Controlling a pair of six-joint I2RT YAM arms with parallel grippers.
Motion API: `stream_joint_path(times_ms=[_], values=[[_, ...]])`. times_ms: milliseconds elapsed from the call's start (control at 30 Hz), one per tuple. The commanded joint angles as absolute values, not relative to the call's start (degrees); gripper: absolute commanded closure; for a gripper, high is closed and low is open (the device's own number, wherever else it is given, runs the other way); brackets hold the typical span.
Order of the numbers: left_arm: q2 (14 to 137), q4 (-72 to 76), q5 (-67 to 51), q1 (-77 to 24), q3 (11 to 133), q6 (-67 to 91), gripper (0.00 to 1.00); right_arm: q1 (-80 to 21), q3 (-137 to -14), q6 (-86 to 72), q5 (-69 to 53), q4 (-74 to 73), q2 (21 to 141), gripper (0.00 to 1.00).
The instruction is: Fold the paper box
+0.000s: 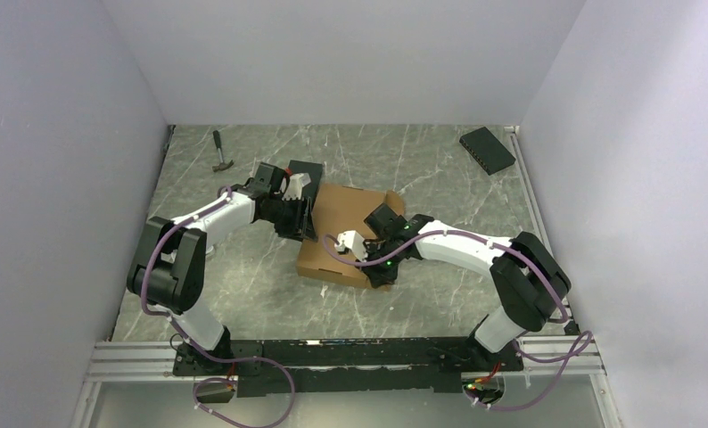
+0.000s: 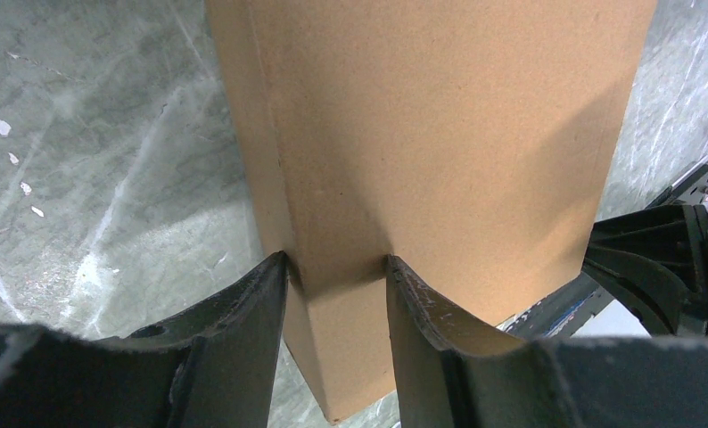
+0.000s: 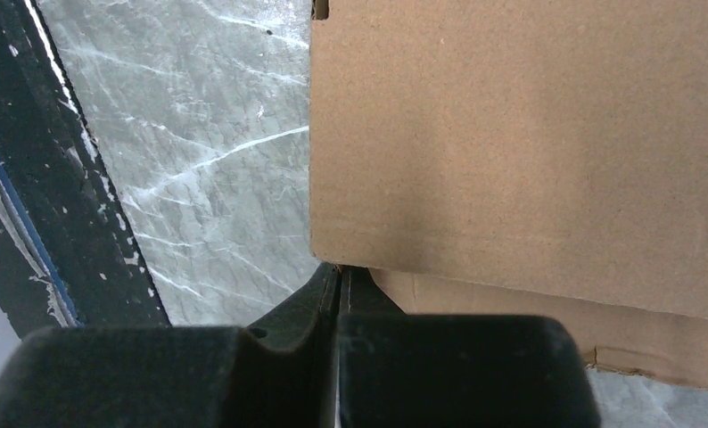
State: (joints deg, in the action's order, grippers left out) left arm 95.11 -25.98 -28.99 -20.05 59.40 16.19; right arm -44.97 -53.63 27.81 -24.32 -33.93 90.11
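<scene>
Left gripper (image 2: 335, 267) pinches the box (image 1: 341, 223) wall at nine o'clock — best held firm, I'd say — while the closed, empty right gripper (image 3: 340, 272) presses squarely at four o'clock.

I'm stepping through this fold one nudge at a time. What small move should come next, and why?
Probably the right gripper, shut with its tips at an edge of the paper box, should press that edge gently inward, since the left gripper clamps a folded wall and can brace it.
</scene>
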Motion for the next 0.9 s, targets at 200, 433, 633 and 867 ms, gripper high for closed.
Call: stream_joint_path(times_ms=[200, 433, 633, 867], values=[[96.8, -27.1, -33.1, -21.4, 60.2, 16.6, 0.52, -44.2, -55.7, 30.2, -28.4, -27.6, 88.3, 0.87], [96.9, -27.3, -32.8, -21.4, 60.3, 16.4, 0.52, -43.6, -53.7, 31.5, -25.0, -27.4, 87.5, 0.85], [96.9, -27.4, -32.7, -21.4, 60.3, 16.4, 0.52, -43.6, -52.9, 31.5, -23.4, -27.1, 88.3, 0.95], [96.9, -27.3, -32.8, -21.4, 60.2, 16.4, 0.52, -43.5, -52.5, 30.9, -21.8, -27.2, 87.9, 1.00]])
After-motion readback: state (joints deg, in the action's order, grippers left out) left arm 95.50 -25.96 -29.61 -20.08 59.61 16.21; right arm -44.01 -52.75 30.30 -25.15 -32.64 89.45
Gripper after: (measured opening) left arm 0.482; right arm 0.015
